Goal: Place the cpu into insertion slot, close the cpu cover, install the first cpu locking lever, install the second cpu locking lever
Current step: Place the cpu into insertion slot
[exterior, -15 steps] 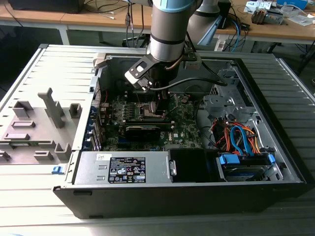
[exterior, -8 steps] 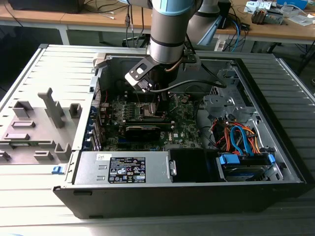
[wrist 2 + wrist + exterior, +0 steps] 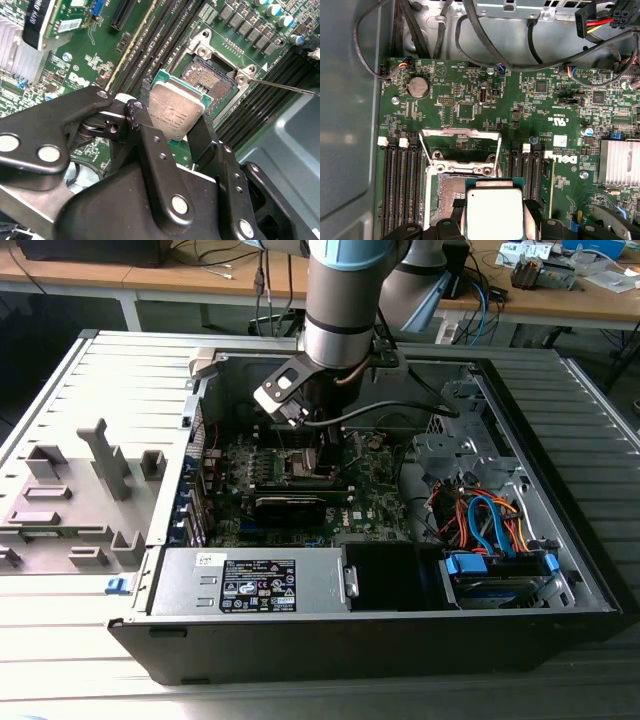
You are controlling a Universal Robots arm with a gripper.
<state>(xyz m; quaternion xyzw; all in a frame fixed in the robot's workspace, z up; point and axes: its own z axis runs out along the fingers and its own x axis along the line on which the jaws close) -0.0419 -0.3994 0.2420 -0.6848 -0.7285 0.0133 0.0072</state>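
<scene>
I see the square, silver-rimmed insertion slot (image 3: 210, 82) uncovered just beyond my black gripper (image 3: 175, 119), its thin silver cpu cover (image 3: 461, 133) frame raised. The gripper clenches the small silvery square cpu (image 3: 177, 111) by opposite edges.

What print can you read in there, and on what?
cpu lid: faint engraving, too blurred to read.
Power supply label: too small to read.
Board: white lettering too small to read; maker's logo, left unread.
</scene>
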